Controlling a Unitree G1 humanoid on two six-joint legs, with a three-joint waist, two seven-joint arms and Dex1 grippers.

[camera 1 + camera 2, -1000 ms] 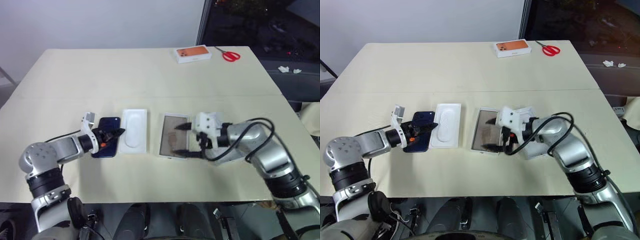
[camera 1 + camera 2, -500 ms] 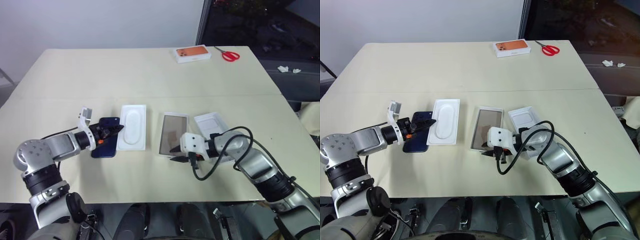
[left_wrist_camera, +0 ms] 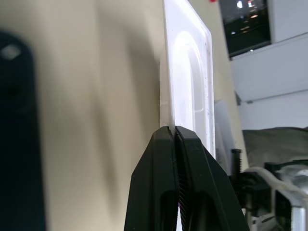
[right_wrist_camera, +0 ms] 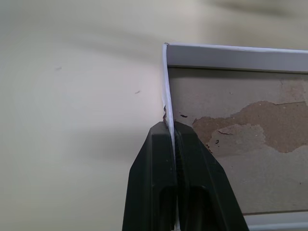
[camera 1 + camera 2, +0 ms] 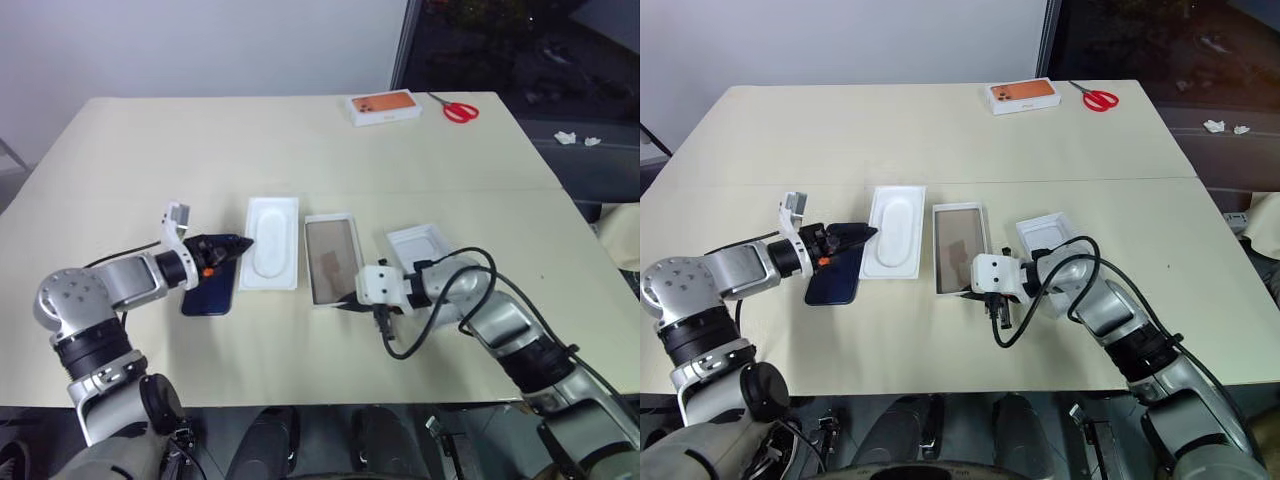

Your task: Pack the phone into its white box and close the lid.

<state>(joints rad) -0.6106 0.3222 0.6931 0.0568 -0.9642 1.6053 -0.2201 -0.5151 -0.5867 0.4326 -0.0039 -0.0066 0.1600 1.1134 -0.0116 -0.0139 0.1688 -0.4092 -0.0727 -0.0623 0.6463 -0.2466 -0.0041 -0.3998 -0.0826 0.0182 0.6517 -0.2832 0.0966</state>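
The right tool [image 4: 172,126] is clamped on the white box [image 5: 333,258] — its two fingers pinch the thin side wall close to a corner, brown floor just inside. The left tool [image 5: 243,243] has its fingers pressed together with the white insert's edge between them, above the phone [image 5: 213,283]. All lie toward the worktop's [image 5: 300,150] near edge — phone, insert, box, then the lid [image 5: 420,243]. An orange-topped box [image 5: 385,106] and scissors [image 5: 458,108] lie near the far right corner.
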